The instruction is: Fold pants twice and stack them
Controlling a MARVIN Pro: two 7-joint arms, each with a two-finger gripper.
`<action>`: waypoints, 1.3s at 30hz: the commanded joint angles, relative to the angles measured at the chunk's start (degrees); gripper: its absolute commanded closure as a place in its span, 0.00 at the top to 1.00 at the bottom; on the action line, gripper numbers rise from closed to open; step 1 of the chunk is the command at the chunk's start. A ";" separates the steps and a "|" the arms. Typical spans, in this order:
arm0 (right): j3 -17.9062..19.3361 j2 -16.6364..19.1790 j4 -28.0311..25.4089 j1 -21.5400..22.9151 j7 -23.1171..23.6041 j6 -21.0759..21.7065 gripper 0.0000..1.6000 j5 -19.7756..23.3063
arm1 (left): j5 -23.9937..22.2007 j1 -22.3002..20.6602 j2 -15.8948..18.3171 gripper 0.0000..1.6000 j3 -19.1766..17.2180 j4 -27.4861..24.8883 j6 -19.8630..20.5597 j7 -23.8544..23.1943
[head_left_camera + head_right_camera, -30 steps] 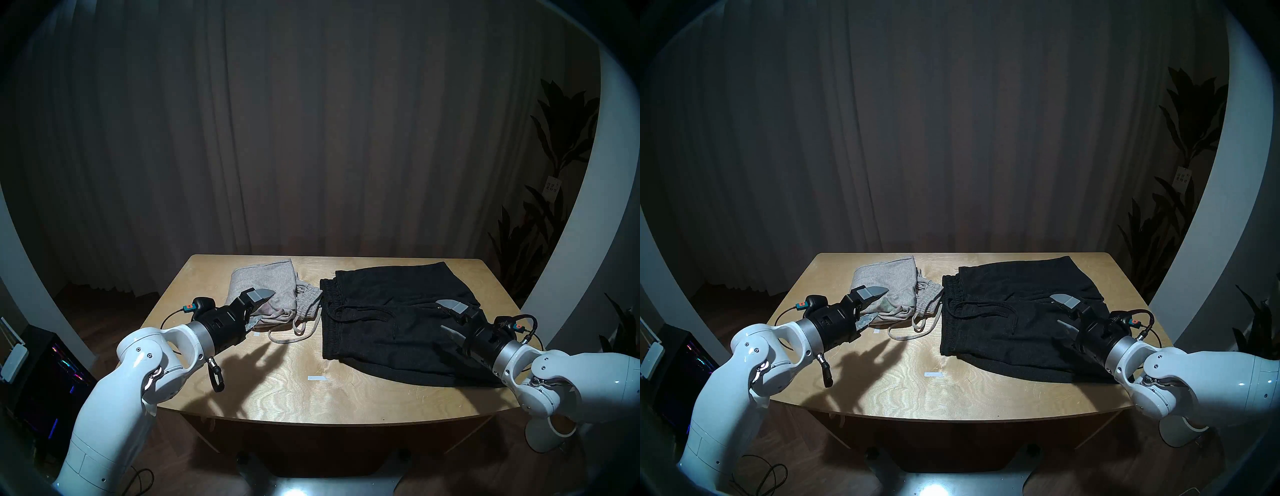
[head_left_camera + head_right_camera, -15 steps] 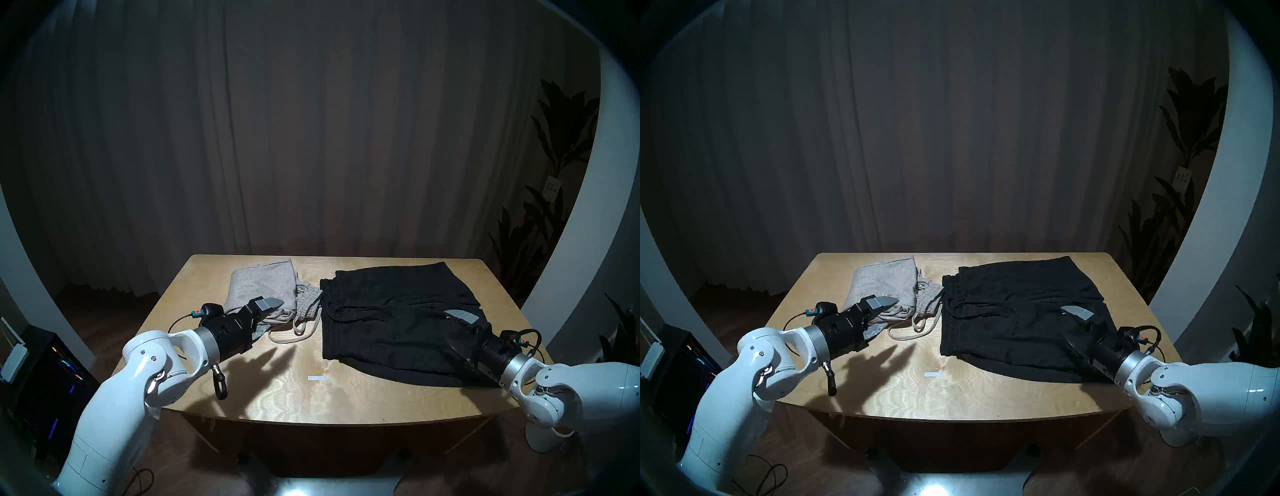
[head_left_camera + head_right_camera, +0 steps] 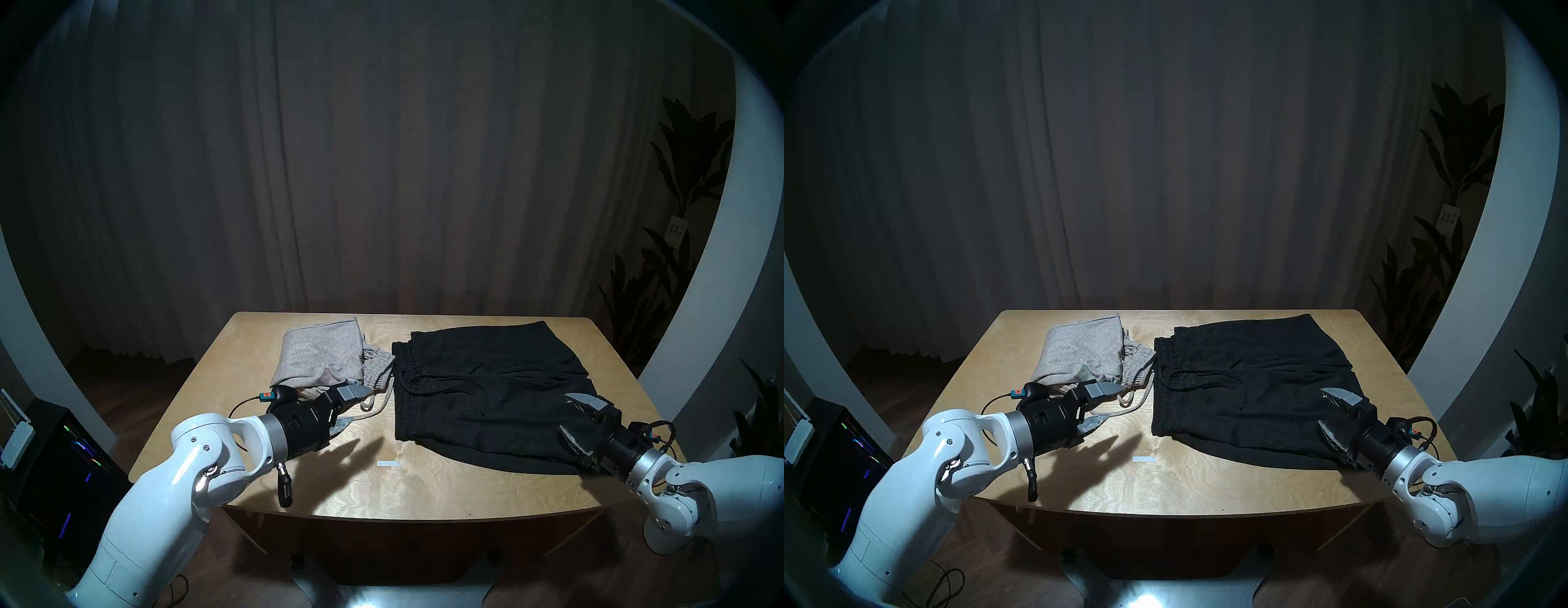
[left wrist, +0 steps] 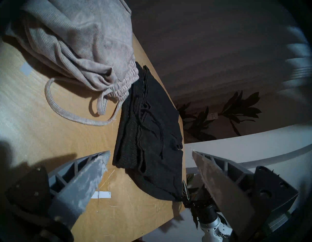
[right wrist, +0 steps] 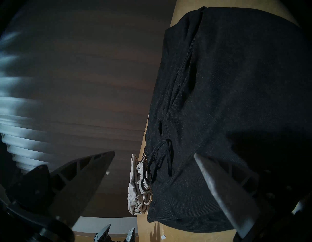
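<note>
The grey pants lie as a folded bundle at the table's far left, and their pale cord loops toward the front. The black pants lie flat on the right half with the waistband toward the grey pair. My left gripper hovers open over the cord at the grey bundle's near right corner, holding nothing. My right gripper hangs open just above the near right part of the black pants, also empty. The left wrist view shows grey pants and black pants edge to edge.
The wooden table carries a small white tape strip near the front middle. A dark curtain hangs behind. A plant stands at the right and a lit computer case at the left on the floor.
The left gripper moved right and toward the front, off the grey bundle to its cord. The right gripper drew back right and frontward over the black pants. Both stayed open.
</note>
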 commanded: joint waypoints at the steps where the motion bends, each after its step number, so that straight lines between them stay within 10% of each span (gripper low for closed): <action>1: -0.32 0.14 0.97 -2.32 4.94 2.30 1.00 1.58 | -0.21 -1.95 -0.55 1.00 1.73 -0.82 1.33 -0.27; 39: -1.55 0.14 7.45 -8.73 16.05 6.46 1.00 5.69 | -0.74 -4.73 -1.15 1.00 5.42 1.48 5.76 0.60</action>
